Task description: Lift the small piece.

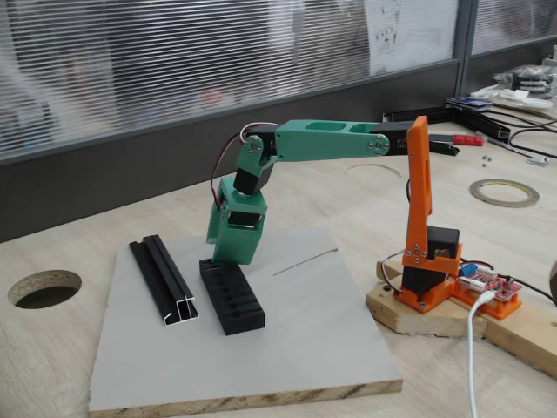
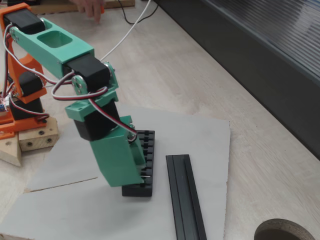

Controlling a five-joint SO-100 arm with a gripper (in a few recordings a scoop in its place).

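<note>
My green gripper (image 1: pixel 233 259) points down at a slant onto the far end of the black slotted block (image 1: pixel 235 303) on the grey board (image 1: pixel 305 340). In the other fixed view the gripper (image 2: pixel 131 182) covers the left side of the block (image 2: pixel 148 146), its tip at the block's near end. The gripper's body hides its jaws, so I cannot tell whether they are open or shut. The small piece is hidden; a faint grey glint shows at the gripper's lower edge on the block, too small to identify. The long black channel rail (image 1: pixel 165 280) lies beside the block (image 2: pixel 186 200).
A round hole (image 1: pixel 43 289) is cut in the wooden table left of the board. The orange arm base (image 1: pixel 426 287) stands on a wooden block at the right. A tape ring (image 1: pixel 503 192) and cables lie at the back right. A person's hand (image 2: pixel 90 7) is at the top edge.
</note>
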